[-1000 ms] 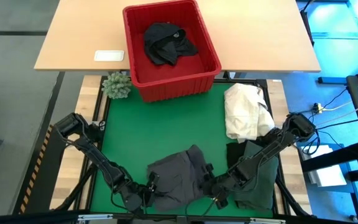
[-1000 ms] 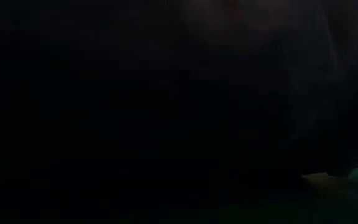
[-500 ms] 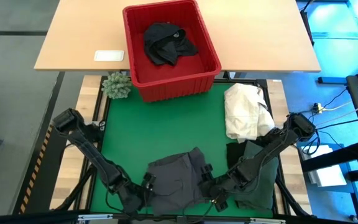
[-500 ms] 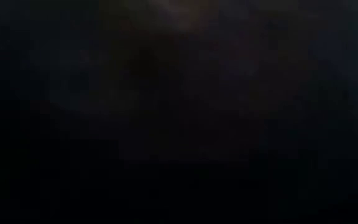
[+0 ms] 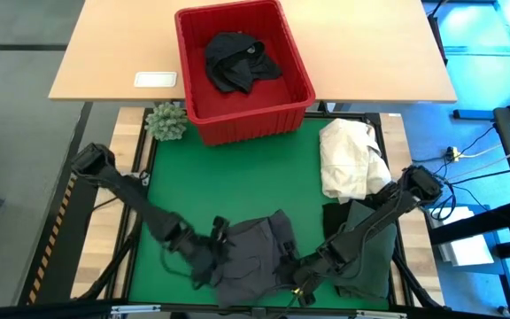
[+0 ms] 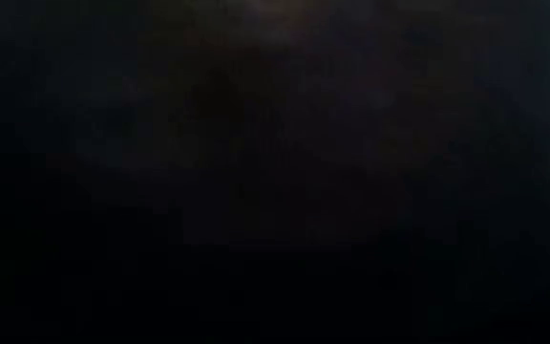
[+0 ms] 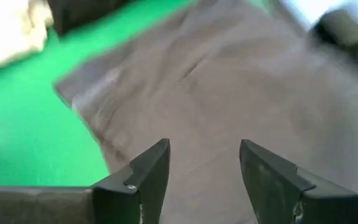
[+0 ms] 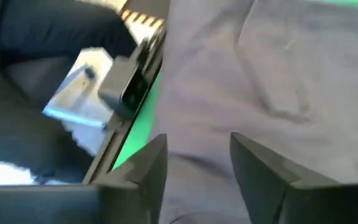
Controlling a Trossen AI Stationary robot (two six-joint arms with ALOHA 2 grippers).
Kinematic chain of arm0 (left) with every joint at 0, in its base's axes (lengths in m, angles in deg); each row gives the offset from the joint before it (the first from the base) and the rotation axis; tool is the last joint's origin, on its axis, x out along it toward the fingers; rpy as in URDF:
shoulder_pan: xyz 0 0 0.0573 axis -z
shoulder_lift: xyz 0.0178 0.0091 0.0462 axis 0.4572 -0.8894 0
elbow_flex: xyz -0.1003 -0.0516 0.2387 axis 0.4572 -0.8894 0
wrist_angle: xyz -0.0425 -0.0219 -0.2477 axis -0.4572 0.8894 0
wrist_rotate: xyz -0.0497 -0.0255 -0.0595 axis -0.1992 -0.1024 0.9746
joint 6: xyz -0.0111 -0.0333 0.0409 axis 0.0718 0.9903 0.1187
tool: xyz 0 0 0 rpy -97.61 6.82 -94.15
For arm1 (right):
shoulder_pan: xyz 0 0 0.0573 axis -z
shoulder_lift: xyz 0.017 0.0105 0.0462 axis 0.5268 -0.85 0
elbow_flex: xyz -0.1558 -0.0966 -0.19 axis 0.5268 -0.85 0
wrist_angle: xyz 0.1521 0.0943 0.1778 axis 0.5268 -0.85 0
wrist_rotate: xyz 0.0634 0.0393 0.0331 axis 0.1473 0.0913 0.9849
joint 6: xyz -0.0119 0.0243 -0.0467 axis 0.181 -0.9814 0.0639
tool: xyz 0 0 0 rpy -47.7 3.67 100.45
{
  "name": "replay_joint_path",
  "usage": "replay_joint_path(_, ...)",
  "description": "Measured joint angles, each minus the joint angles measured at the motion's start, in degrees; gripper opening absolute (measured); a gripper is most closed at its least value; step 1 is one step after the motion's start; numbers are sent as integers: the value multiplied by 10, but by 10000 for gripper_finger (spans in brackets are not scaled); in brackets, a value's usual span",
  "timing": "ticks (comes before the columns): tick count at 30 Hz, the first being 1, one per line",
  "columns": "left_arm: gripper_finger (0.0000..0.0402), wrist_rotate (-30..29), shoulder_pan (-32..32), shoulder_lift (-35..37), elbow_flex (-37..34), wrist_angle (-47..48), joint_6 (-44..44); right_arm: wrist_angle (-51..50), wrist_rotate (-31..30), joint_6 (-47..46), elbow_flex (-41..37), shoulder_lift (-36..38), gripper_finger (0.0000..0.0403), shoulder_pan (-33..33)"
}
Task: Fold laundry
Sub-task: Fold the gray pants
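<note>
A dark grey garment (image 5: 251, 257) lies crumpled on the green mat (image 5: 228, 177) near the table's near edge. My left gripper (image 5: 220, 239) hovers over the garment's left part, and in the left wrist view it (image 7: 204, 146) stands open with the grey cloth (image 7: 229, 81) beyond its fingers. My right gripper (image 5: 292, 276) is at the garment's right near corner. It (image 8: 197, 140) is open too, with the cloth (image 8: 260, 68) ahead of it. A dark green garment (image 5: 367, 257) lies under my right arm. The low view is all dark.
A red basket (image 5: 299, 93) with a black garment (image 5: 237, 60) stands at the far side, partly on a wooden table. A cream-white cloth heap (image 5: 348, 159) lies at the right, with black cloth (image 5: 339, 215) below it. A small green plant (image 5: 166, 121) sits by the basket.
My left gripper has risen and gone from the garment's near left corner toward the far edge and a little right, over the garment. My right gripper has shifted only slightly. The grey garment lies much as before.
</note>
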Motion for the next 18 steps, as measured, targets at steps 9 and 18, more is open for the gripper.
replay_joint_path(9,134,153,-127,-16,-119,-124,-29,16,137,-46,0,-50,36,-1)
replay_joint_path(18,119,178,-124,-17,-155,-142,16,-201,42,-118,-1,-50,30,42)
